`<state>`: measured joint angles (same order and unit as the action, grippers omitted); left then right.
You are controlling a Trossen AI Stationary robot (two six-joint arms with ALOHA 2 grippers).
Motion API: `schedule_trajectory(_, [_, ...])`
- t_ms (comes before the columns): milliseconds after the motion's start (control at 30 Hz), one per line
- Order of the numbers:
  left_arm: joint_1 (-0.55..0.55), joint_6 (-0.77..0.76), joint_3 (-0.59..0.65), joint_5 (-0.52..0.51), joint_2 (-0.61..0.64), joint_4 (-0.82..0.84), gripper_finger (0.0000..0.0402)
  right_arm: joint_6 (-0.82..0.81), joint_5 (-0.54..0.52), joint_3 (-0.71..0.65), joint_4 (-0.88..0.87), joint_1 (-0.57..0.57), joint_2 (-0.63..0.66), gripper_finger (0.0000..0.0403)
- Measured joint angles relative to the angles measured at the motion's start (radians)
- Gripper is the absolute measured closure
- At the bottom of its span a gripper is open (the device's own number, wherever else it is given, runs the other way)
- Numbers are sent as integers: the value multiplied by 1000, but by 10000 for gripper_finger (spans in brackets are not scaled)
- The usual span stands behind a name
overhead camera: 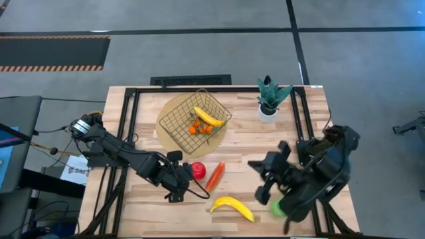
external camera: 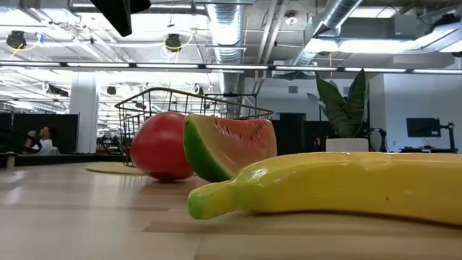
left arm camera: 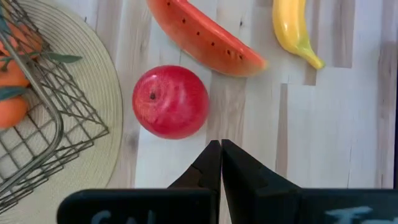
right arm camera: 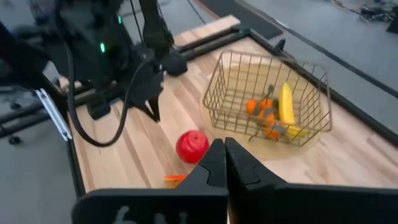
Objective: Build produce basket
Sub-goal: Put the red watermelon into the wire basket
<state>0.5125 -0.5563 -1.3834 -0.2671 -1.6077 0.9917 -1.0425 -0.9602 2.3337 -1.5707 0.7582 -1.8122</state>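
We see the basket [overhead camera: 194, 118] on its round mat [overhead camera: 166, 129] near the bench's far edge, already holding 1 banana [overhead camera: 208, 117] and several small orange pieces [overhead camera: 197, 129], so the build looks partly done. Outside it, toward the near edge, lie the red apple [overhead camera: 198, 170], a watermelon slice [overhead camera: 215, 175], a second banana [overhead camera: 232, 206] and a green apple [overhead camera: 277, 208]. The left gripper [left arm camera: 220, 149] hangs just beside the red apple with its fingers pressed together, holding nothing; we judge that fruit its likely next pick, which would need the fingers spread first. The right gripper [right arm camera: 224, 148] is moving above the right half of the bench, also closed and empty.
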Motion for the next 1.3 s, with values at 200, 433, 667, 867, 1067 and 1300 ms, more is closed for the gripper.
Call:
schedule_trajectory(200, [3,13,0,-7,0,-18,401,45,-80,-59,2,1,97,401])
schedule_trajectory(433, [5,14,0,-25,0,-23,401,-313,-117,-577,0,37,419,402])
schedule_trajectory(667, [0,12,0,-35,0,-30,401,-577,-156,-1175,292,97,762,402])
schedule_trajectory(867, [-30,13,0,-36,0,-94,401,-355,-125,-1546,779,67,1026,402])
schedule_trajectory(1067, [-76,13,0,-35,0,-99,401,-5,198,-1720,1224,-66,1170,402])
schedule_trajectory(1300, [-114,13,0,-25,-1,-115,401,53,519,-1702,1143,-270,1100,403])
